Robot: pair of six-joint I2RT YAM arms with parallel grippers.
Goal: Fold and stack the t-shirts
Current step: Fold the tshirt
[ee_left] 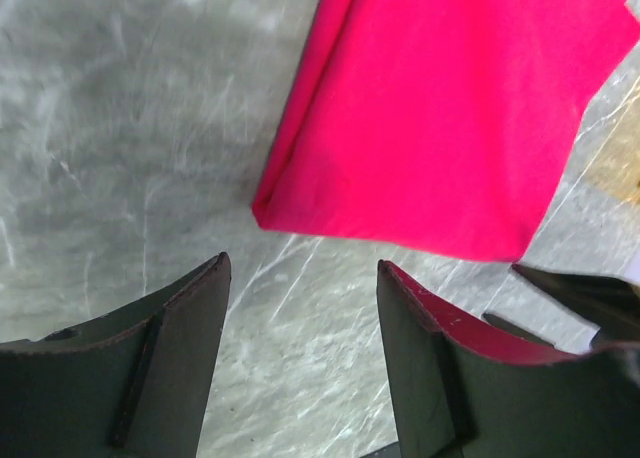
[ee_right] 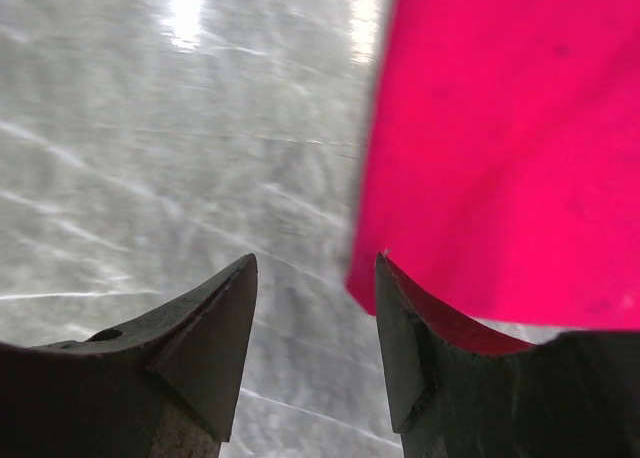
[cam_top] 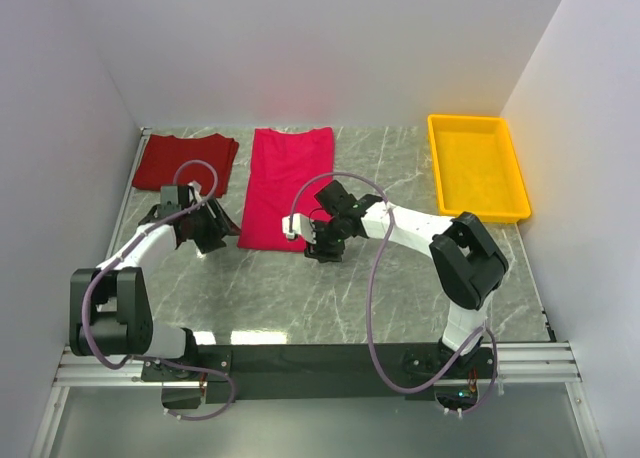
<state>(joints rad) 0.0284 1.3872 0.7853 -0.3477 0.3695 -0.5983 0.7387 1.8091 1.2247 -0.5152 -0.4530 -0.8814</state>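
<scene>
We see the left gripper (ee_left: 305,270) released and empty, the pink shirt (ee_left: 450,118) just ahead. The right gripper (ee_right: 315,266) is likewise released, with that shirt's edge ahead-right. The dark red shirt (cam_top: 186,162) lies beyond the left jaws.

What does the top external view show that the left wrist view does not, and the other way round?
Only top external: the folded dark brick-red cloth t-shirt at the far left, the yellow plastic tray at the far right, both whole arms. Only left wrist: the layered near corner of the bright crimson-pink cloth t-shirt up close, and bare grey marble table showing inside the open left end effector. Both: that pink t-shirt, the table, the left end effector.
</scene>
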